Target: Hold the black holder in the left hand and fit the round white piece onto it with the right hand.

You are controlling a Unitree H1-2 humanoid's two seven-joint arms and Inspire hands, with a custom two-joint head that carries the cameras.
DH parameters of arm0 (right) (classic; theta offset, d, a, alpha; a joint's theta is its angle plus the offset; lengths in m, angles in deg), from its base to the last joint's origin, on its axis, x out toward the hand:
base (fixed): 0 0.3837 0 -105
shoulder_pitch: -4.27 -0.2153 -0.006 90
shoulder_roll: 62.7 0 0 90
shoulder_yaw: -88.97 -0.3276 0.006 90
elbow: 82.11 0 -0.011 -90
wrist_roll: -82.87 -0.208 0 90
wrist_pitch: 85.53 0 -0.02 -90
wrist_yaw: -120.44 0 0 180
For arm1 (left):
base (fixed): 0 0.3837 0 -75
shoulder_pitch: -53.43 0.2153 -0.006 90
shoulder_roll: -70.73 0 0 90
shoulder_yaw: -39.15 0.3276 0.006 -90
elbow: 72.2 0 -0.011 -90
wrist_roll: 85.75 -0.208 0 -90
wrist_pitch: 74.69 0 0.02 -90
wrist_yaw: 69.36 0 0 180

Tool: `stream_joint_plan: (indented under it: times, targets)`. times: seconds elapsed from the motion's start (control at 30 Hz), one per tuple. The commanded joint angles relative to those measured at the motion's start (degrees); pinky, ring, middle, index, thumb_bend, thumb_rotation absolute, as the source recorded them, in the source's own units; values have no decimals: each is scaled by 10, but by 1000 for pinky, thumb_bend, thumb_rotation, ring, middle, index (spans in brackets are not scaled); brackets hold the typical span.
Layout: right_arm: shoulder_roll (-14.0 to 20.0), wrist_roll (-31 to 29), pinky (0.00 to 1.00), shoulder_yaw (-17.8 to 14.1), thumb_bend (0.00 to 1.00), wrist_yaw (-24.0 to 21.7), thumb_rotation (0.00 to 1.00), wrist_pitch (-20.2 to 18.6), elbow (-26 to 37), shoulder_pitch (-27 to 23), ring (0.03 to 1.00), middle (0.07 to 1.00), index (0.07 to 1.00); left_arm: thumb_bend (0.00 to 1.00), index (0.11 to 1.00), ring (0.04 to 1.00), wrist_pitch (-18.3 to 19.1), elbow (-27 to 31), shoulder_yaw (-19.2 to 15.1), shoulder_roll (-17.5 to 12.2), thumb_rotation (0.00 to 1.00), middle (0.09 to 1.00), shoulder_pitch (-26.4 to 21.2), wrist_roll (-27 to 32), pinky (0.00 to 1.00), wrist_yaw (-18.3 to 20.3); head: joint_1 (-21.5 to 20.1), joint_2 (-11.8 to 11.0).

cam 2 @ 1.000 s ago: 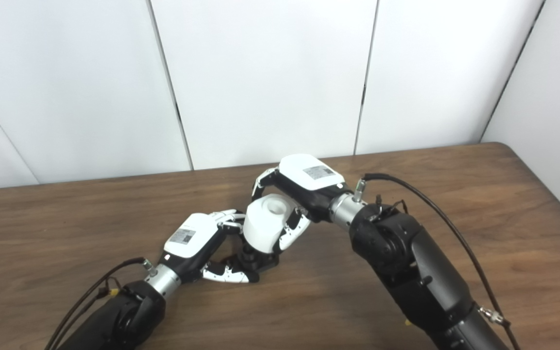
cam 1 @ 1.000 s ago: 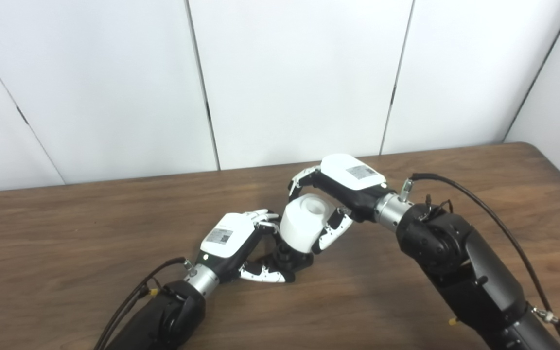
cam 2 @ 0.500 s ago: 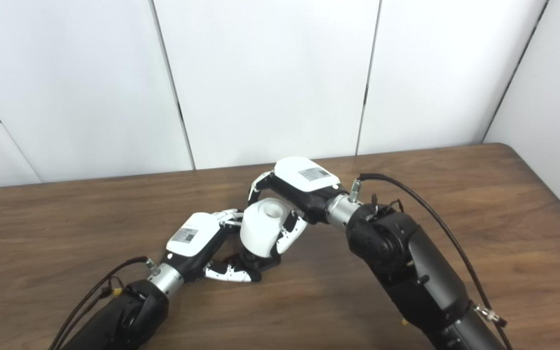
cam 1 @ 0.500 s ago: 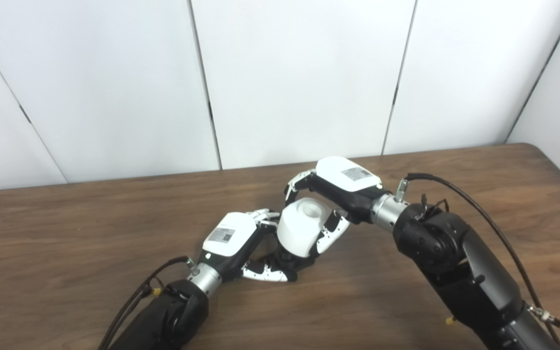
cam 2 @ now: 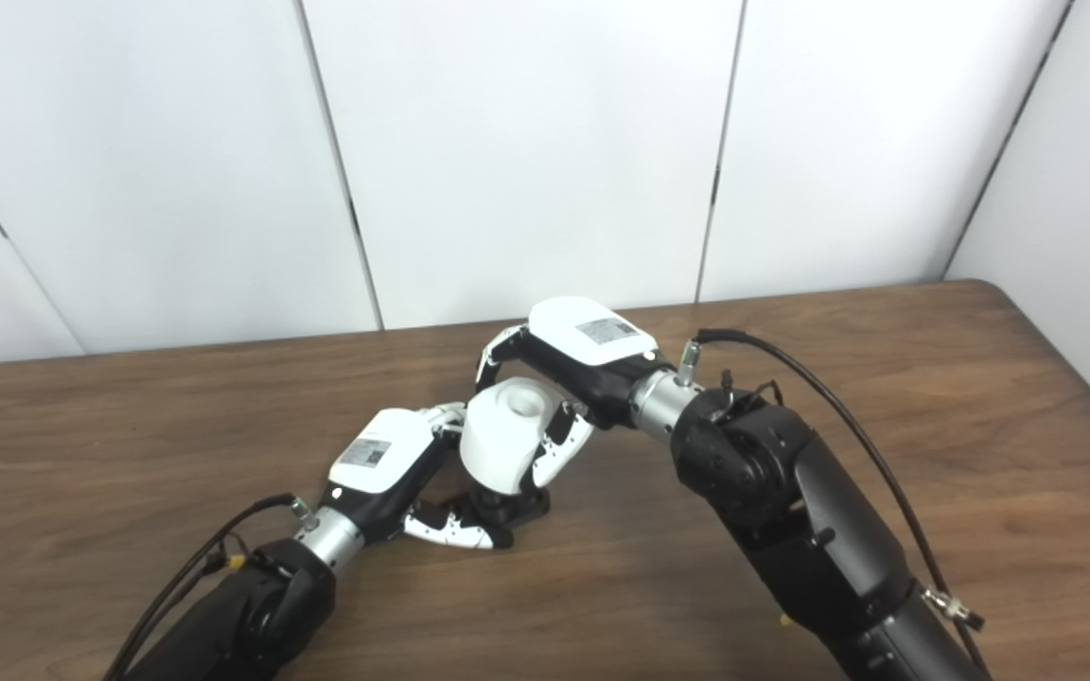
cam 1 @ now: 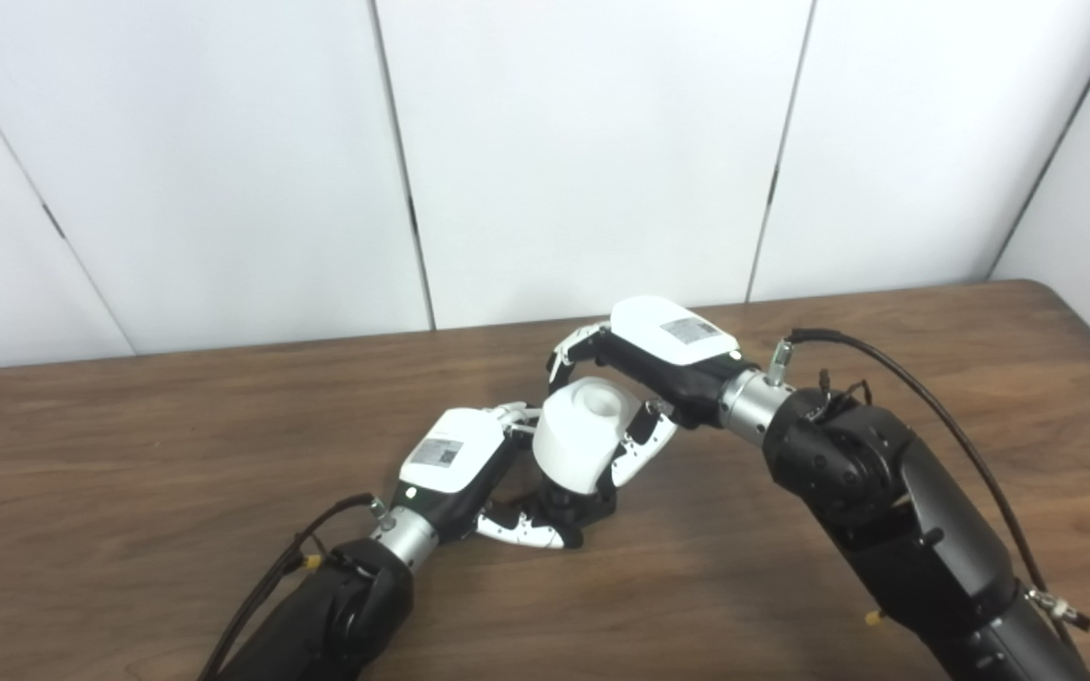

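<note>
My left hand (cam 1: 458, 465) is shut on the black holder (cam 1: 579, 506), which stands on the wooden table near its middle. My right hand (cam 1: 651, 364) is shut on the round white piece (cam 1: 580, 433), a short cylinder with a hollow in its top. The white piece sits tilted on top of the holder and covers most of it. The same scene shows in the right eye view, with the white piece (cam 2: 503, 437) over the holder (cam 2: 510, 508), between the left hand (cam 2: 382, 466) and the right hand (cam 2: 578, 352).
The brown wooden table (cam 1: 129, 454) runs the full width of the view. White wall panels (cam 1: 583, 142) stand behind its far edge. A black cable (cam 1: 914, 388) loops off the right forearm.
The camera has shifted slightly. The white piece stays on the holder, held by the right hand, with only small shifts in its tilt. The left hand keeps its grip.
</note>
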Motion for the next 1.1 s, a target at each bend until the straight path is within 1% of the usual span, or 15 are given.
stream_joint_plan:
  times: [0.0,0.17,0.33,0.43,0.57,0.77,1.07]
  targets:
    - [-2,-5,703,-5,524,12,140,14,10,-30,801,763,481,1000,561,877,67,-38,9,-25,340,840,27,-38,812,51,-1,1]
    - [-3,-2,696,-1,524,12,140,14,10,-30,797,761,481,1000,568,878,72,-39,7,-24,339,840,28,-36,823,55,1,3]
    - [-9,-6,696,5,525,10,140,13,5,-30,799,761,480,1000,575,890,80,-32,7,-24,333,848,27,-33,838,69,0,5]
    - [-11,-5,699,9,524,9,140,14,-2,-30,802,762,481,1000,574,889,80,-33,7,-24,331,848,28,-31,837,67,1,6]
    - [-9,-4,686,15,524,14,141,28,-15,-29,793,757,481,1000,578,883,81,-32,5,-23,316,845,29,-29,831,65,3,7]
    - [-11,2,687,20,525,15,142,26,-22,-27,792,754,481,1000,592,879,78,-30,-1,-21,308,845,32,-24,821,60,5,10]
    - [-13,-3,700,27,525,19,140,29,-39,-26,789,756,481,1000,618,887,87,-18,-8,-21,323,854,37,-24,826,75,11,14]
